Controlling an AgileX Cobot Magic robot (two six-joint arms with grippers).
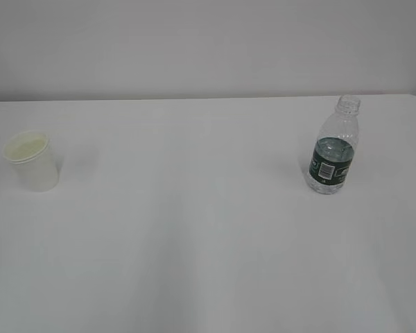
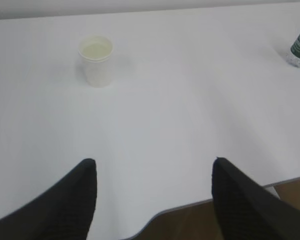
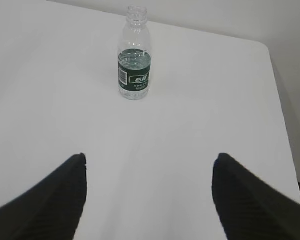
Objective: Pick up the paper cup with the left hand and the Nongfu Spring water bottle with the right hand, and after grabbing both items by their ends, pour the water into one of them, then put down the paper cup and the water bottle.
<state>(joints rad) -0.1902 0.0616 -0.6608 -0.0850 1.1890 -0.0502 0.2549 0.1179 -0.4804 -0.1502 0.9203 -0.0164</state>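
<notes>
The white paper cup [image 1: 32, 161] stands upright at the table's left, its cream inside showing; the left wrist view has the cup [image 2: 96, 61] far ahead. The Nongfu Spring water bottle [image 1: 332, 146], uncapped with a dark green label, stands upright at the right; the bottle [image 3: 134, 62] holds water to about the label's top. My left gripper [image 2: 154, 162] is open above the table's near edge, nothing between its fingers. My right gripper [image 3: 150, 157] is open too, well short of the bottle. Neither arm shows in the exterior view.
The white table [image 1: 194, 229] carries only these two things. Its near edge [image 2: 190, 205] curves below my left gripper, with brown floor beyond. The table's right edge [image 3: 282, 115] runs well to the right of the bottle. A pale wall stands behind the table.
</notes>
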